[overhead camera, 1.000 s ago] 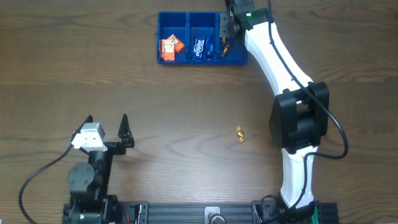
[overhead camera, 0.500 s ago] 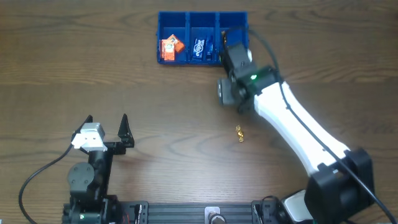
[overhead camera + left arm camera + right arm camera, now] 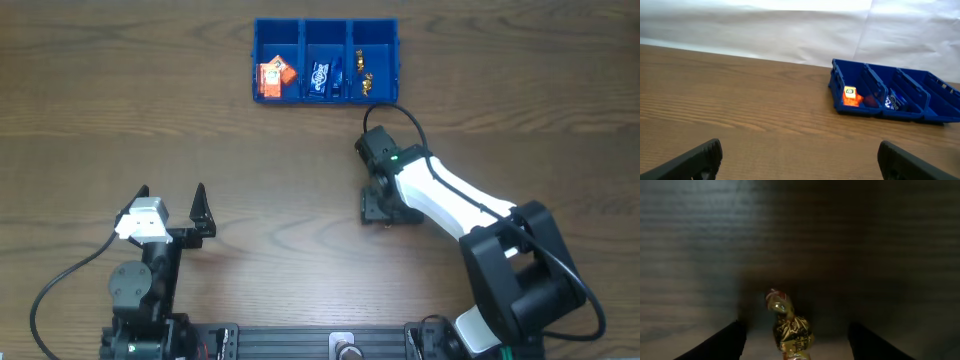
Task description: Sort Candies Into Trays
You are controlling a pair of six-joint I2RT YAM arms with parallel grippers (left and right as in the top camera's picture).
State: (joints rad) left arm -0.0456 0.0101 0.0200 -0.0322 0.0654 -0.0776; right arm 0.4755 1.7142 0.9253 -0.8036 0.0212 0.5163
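Two grippers: one on each arm, both seen from the top view.
Right gripper (image 3: 388, 214): low over the table (image 3: 100, 120), a little toward 4 o'clock from the middle of the top view and toward 5 o'clock from the tray.
Right fingers: spread wide, one on each side of the loose gold candy, with a gap on both sides and neither pad touching the wrapper.
Loose gold candy (image 3: 790, 332): lying on the wood between the right gripper's fingers, its twisted end pointing away from the wrist camera.
Left gripper (image 3: 172, 190): toward 9 o'clock, well apart from tray and candy.
Left fingers: spread apart with bare wood between them, pinching nothing.
Tray (image 3: 325, 98): blue, three compartments side by side, at 12 o'clock near the far edge of the table.
Compartment at the 9 o'clock end: orange candies (image 3: 273, 75).
Middle compartment: blue-wrapped candies (image 3: 322, 76).
Compartment at the 3 o'clock end: small gold candies (image 3: 365, 70), the same colour as the loose one.
Table: dark wood grain.
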